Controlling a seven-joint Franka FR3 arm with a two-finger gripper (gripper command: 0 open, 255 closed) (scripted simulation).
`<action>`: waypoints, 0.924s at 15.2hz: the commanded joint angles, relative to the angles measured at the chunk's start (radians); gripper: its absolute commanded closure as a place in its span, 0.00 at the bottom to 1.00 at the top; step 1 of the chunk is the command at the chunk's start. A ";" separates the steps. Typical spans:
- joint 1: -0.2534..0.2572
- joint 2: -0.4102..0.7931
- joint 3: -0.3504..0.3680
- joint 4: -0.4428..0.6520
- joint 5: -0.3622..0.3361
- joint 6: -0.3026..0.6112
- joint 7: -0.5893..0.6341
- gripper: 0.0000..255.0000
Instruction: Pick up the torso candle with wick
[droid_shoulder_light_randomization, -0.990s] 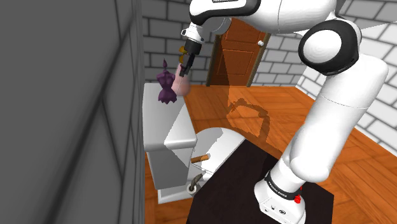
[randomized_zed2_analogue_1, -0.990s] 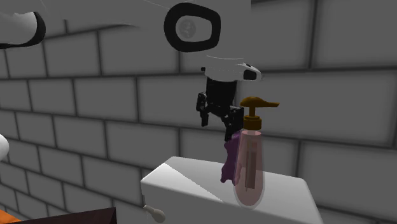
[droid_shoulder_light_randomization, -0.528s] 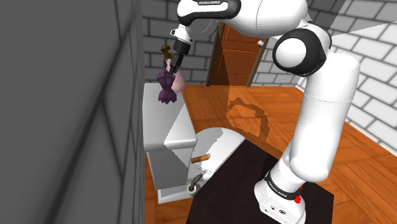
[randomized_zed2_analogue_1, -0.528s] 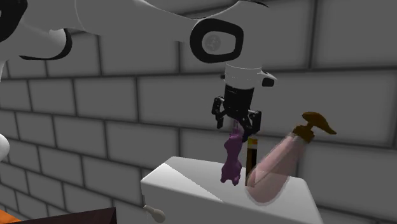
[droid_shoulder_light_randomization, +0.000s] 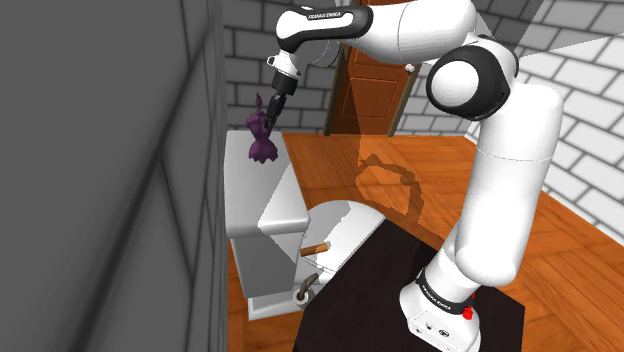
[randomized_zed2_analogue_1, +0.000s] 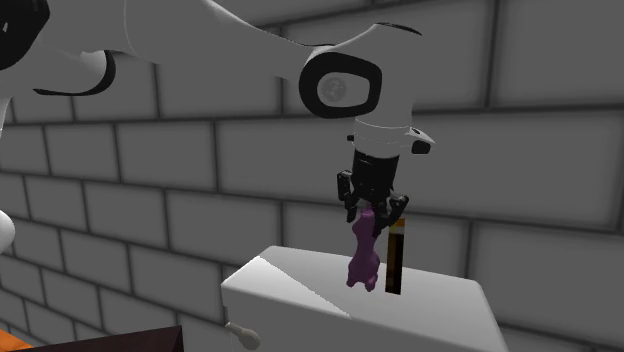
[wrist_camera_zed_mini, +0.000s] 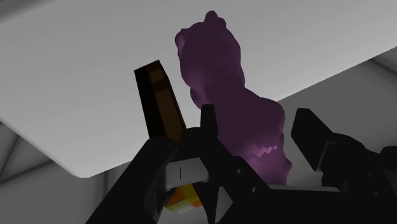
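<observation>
The gripper (randomized_zed2_analogue_1: 378, 214) is hanging over the purple candle (randomized_zed2_analogue_1: 364, 255), its fingers standing apart on either side of the candle's top, not pinching it as far as I can judge. The candle is standing upright on the toilet tank (randomized_zed2_analogue_1: 300, 285), with a brown block (randomized_zed2_analogue_1: 394, 262) at its three o'clock in the second exterior view. The reach is looking done to me; closing and lifting are remaining.

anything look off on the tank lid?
Yes: a thin dark-brown stick stands upright on its own on the white tank lid, right beside the purple candle. It looks like a stray part.
</observation>
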 joint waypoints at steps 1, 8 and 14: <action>0.000 0.001 0.000 -0.001 0.000 0.001 0.000 1.00; 0.000 0.000 0.000 -0.003 0.000 0.002 -0.001 1.00; -0.004 -0.008 -0.003 0.065 -0.009 -0.069 0.025 1.00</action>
